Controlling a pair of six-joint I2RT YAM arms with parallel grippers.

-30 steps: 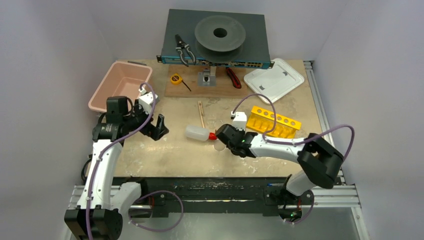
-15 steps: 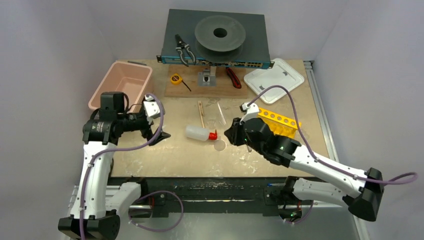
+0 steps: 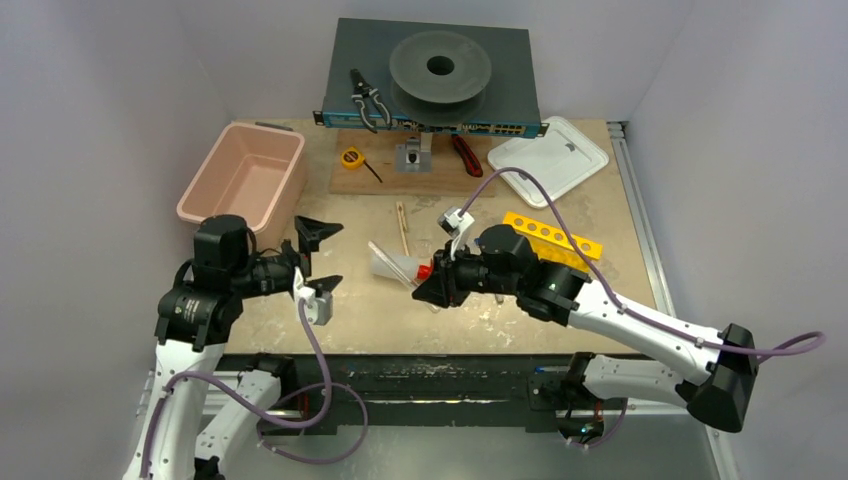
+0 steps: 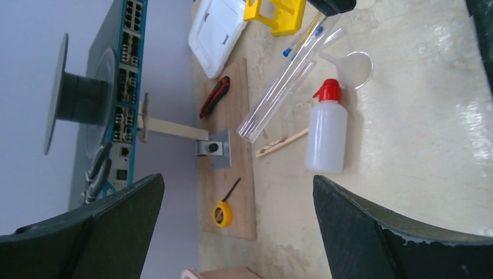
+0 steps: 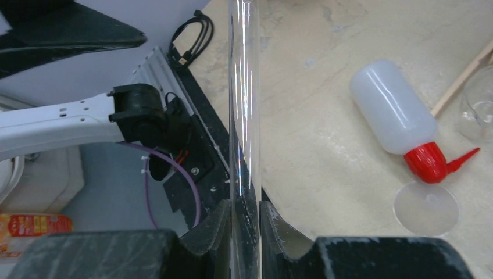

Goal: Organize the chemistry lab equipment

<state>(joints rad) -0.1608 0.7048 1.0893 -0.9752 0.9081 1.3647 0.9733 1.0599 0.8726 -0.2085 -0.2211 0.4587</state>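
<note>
My right gripper [image 3: 432, 290] is shut on a thin clear tube [image 5: 244, 110] and holds it slanted above the table, over the squeeze bottle. In the left wrist view the single clear tube runs up toward that gripper. The translucent white squeeze bottle [image 3: 393, 265] with a red cap [image 3: 426, 271] lies on its side mid-table. A small clear round dish [image 5: 425, 208] lies next to the cap. A wooden stick [image 3: 402, 228] lies behind the bottle. My left gripper [image 3: 320, 256] is open and empty, left of the bottle and facing it.
A pink bin [image 3: 243, 175] stands at the back left. A yellow tube rack [image 3: 553, 237] and a white lid [image 3: 548, 158] are at the right. A wooden board [image 3: 380, 172] holds the yellow tape measure [image 3: 351, 157] and red-handled tool [image 3: 467, 155]. Pliers [image 3: 368, 100] lie on the grey box.
My right gripper has swung left and now holds a clear tube off the table. My left arm has risen, and its open gripper now faces the bottle.
</note>
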